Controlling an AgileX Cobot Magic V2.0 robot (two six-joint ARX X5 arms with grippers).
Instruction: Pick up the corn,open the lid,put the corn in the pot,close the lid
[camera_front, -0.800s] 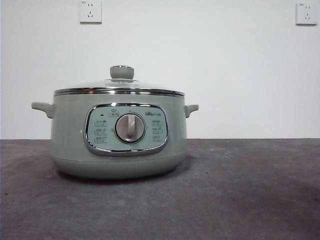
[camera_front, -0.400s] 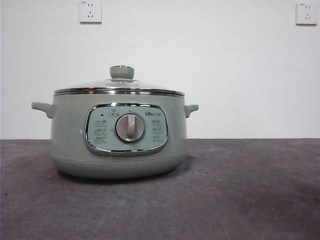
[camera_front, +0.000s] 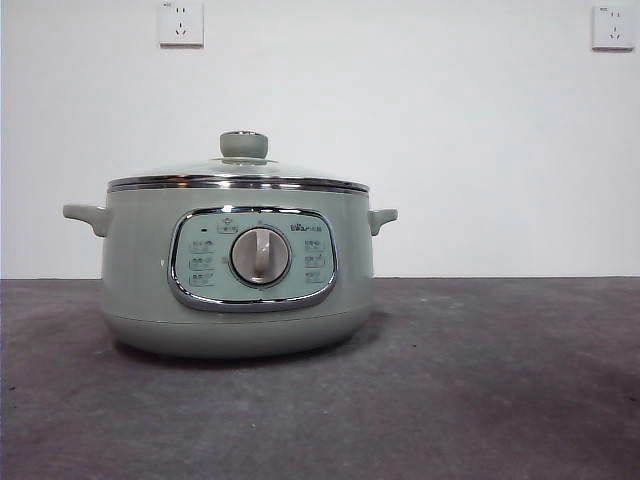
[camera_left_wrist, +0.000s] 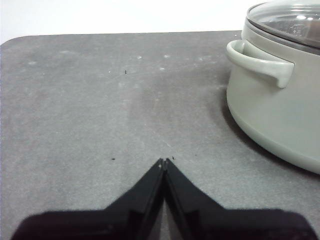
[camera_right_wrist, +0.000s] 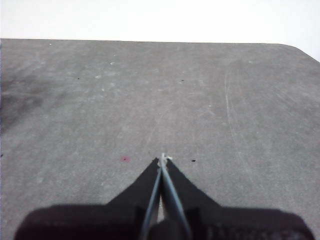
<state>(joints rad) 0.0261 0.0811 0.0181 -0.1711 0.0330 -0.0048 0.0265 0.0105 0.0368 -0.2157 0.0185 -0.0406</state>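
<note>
- Front view: pot (camera_front: 238, 270) on the surface (camera_front: 480, 380), lid (camera_front: 240, 172) seated; corn not visible.
- Left wrist view: left gripper (camera_left_wrist: 164, 162) jaws pressed together, near the pot's handle.
- Right wrist view: right gripper (camera_right_wrist: 163, 159) jaws pressed together, empty. Locate the corn first, then spread the jaws.

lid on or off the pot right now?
On. The lid sits level on the pot, steel rim flush all round, knob upright. Neither gripper is near it; both are shut over bare table.
</note>
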